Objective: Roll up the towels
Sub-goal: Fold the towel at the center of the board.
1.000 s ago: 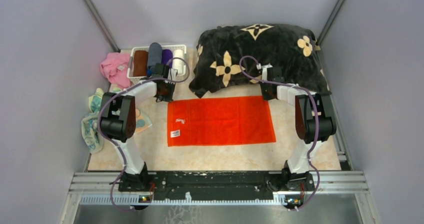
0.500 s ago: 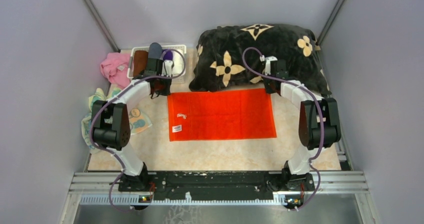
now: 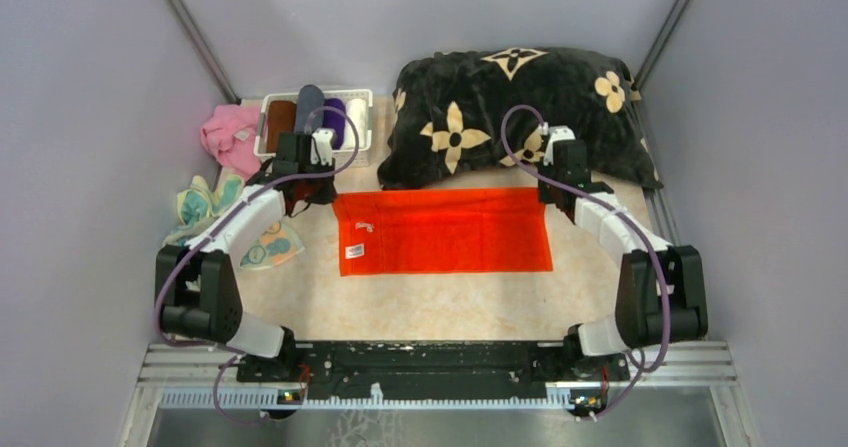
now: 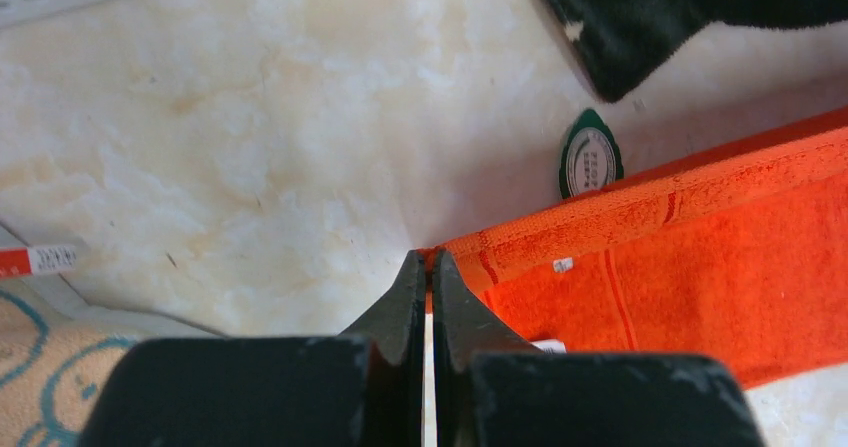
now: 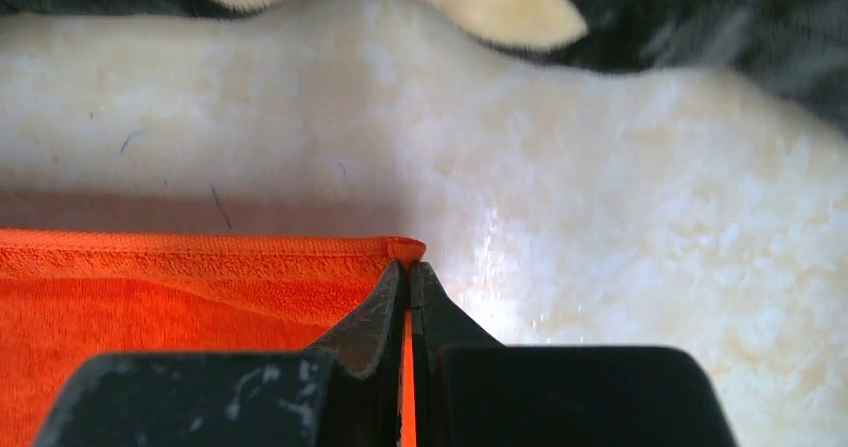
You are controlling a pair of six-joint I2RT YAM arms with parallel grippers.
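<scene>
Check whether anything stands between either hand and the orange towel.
Nothing visible does. The left hand is shut on the far left corner of the orange towel, and the right hand on its far right corner. The black cushion lies just beyond the far edge, clear of both corners in the wrist views.

The left gripper [image 4: 428,267] pinches the corner of the orange towel [image 4: 700,267], jaws together on the hem. The towel hangs with its far edge held up off the table [image 4: 250,117], to the right of the fingers. A green tag [image 4: 590,162] and a black cushion [image 4: 680,17] lie ahead and right. A pale towel [image 4: 40,367] with teal print lies left of the fingers.
</scene>
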